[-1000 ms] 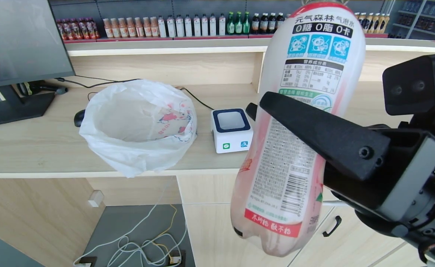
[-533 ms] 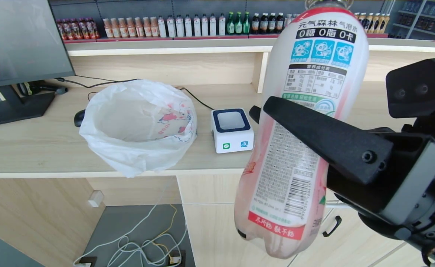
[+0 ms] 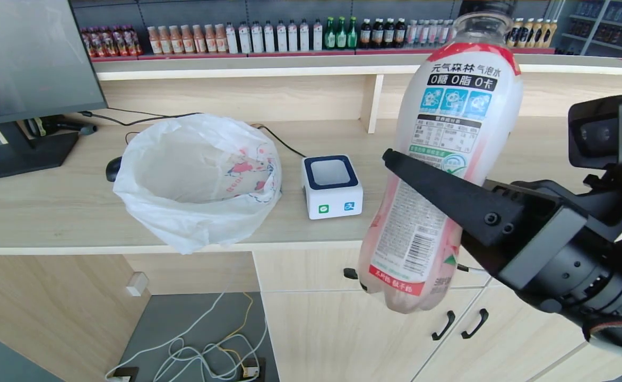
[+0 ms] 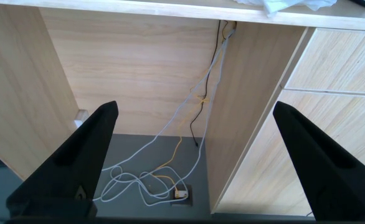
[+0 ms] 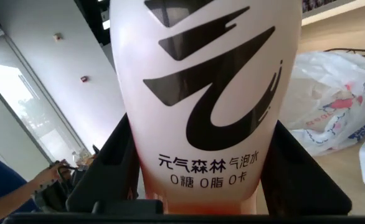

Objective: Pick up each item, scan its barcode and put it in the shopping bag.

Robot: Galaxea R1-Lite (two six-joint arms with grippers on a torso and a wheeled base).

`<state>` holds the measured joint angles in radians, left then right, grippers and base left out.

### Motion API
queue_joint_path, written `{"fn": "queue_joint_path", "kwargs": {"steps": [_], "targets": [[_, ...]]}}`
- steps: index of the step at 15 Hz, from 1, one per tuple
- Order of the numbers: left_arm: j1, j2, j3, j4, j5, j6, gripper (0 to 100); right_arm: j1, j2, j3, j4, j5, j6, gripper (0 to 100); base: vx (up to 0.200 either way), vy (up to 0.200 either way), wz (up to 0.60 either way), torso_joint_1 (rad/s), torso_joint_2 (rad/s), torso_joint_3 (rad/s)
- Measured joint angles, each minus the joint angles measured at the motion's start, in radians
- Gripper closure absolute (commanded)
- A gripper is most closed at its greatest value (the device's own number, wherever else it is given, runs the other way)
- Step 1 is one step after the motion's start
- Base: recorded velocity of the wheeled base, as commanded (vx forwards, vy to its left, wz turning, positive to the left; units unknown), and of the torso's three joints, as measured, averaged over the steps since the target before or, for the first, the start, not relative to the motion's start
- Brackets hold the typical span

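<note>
The left gripper (image 4: pixel 195 107) has its two black wedge-shaped fingers (image 4: pixel 76 165) spread wide, with nothing between them. Beyond the gap lies a recess of pale wooden panels (image 4: pixel 139 68) under a light wood counter edge (image 4: pixel 108 5). Thin grey, black and yellow cables (image 4: pixel 198 99) hang down the recess's back corner to a loose coil on the dark grey floor (image 4: pixel 189 168), ending at what may be a small white plug (image 4: pixel 181 194). Past one finger stand pale wooden drawer fronts (image 4: pixel 338 68). A corner of the thin white plastic shopping bag (image 4: pixel 288 6) overhangs the counter, well beyond the fingertips.
</note>
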<state>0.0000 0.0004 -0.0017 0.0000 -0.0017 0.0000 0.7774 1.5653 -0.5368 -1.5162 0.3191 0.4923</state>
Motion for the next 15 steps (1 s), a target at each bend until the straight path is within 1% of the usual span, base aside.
{"fn": "queue_joint_path", "kwargs": {"steps": [4,7,10,12,15], "targets": [[0.0,0.0,0.0,0.0,0.0,0.0,0,-0.07,0.0,0.038,0.005,-0.003,-0.145,100,0.0,0.0,0.0,0.0,0.0,0.0],[0.0,0.0,0.0,0.0,0.0,0.0,0,-0.091,0.001,0.062,0.004,-0.02,-0.241,100,0.0,0.0,0.0,0.0,0.0,0.0],[0.0,0.0,0.0,0.0,0.0,0.0,0,-0.097,0.01,0.082,0.005,-0.118,-0.338,100,0.0,0.0,0.0,0.0,0.0,0.0],[0.0,0.0,0.0,0.0,0.0,0.0,0,-0.097,0.017,0.084,0.011,-0.202,-0.411,100,0.0,0.0,0.0,0.0,0.0,0.0],[0.0,0.0,0.0,0.0,0.0,0.0,0,-0.097,0.025,0.076,0.043,-0.367,-0.512,100,0.0,0.0,0.0,0.0,0.0,0.0]]}}
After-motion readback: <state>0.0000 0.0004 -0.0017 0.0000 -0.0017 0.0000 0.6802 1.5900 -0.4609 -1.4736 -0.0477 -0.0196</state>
